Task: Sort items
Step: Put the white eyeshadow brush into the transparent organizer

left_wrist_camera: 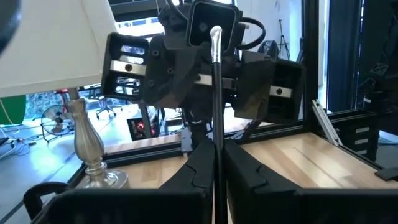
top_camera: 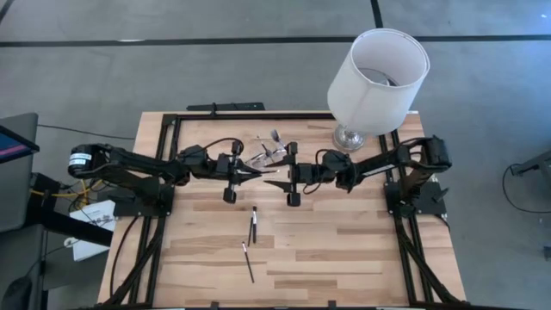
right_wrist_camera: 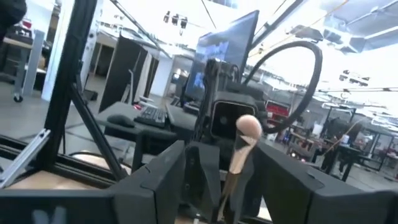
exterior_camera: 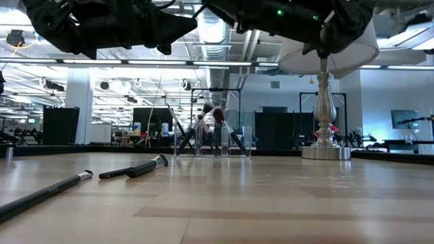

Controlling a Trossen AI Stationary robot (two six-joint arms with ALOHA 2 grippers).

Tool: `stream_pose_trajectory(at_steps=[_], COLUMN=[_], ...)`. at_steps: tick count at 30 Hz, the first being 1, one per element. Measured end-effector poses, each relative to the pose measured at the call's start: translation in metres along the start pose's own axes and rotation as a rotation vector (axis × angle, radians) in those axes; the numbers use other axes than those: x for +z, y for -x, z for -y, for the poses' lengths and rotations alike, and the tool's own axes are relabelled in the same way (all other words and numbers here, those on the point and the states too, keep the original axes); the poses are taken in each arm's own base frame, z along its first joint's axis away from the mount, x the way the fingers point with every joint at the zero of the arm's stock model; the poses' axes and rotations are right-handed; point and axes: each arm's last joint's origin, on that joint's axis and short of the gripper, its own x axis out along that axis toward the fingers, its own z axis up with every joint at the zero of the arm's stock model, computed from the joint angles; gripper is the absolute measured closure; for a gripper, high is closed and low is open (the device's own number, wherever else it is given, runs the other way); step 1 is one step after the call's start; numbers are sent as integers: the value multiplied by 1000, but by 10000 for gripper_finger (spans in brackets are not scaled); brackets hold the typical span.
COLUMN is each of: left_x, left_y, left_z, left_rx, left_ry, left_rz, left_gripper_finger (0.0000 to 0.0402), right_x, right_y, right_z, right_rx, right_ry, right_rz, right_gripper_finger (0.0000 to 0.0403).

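Above the middle of the pale wooden plank surface (top_camera: 344, 250) the two dark arms meet tip to tip. The left hand (top_camera: 258, 175) is clamped tight on a slim makeup brush with a thin black handle and silvery ferrule (left_wrist_camera: 216, 93), which stands up between its two dark fingers (left_wrist_camera: 196, 165) in the left wrist view. Facing it, nearly touching, the right hand (top_camera: 277, 183) has its fingers spread fairly wide; in its own wrist view a brush with a rounded pinkish-tan tip (right_wrist_camera: 247, 127) rises in the gap between the fingers (right_wrist_camera: 165, 171), and I cannot tell whether they touch it. Just behind the two hands, toward the far edge, a small clear plastic container (top_camera: 269, 153) holds a cluster of brushes leaning out at angles, their tips fanned in the low view (exterior_camera: 210, 125). Nearer the front, three more black-handled brushes lie loose on the wood: two close together (top_camera: 254, 226) and a third (top_camera: 248, 261) a little farther forward. At the far right corner stands a big lamp with a white drum shade (top_camera: 379, 73) on a silvery metal base (top_camera: 351, 138), just beside the right arm.
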Motion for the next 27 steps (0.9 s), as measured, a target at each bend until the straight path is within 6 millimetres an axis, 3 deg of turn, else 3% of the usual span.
stream_pose_trajectory(at_steps=[4, 14, 20, 27], left_x=[0, 0, -1, -2], left_y=[0, 0, 0, 0], left_z=[0, 1, 0, -2], left_rx=[0, -9, -4, 85], left_ry=[-1, -2, 2, 76], left_rz=[0, -2, -5, -24], left_gripper_finger=[385, 382, 372, 327], right_x=[1, 3, 3, 3], right_y=[0, 0, 0, 1], right_z=[-1, 1, 1, 3], right_rx=[21, 39, 37, -50], right_ry=[0, -66, -92, -161], right_rz=[17, 47, 43, -39], right_gripper_finger=[252, 385, 382, 392])
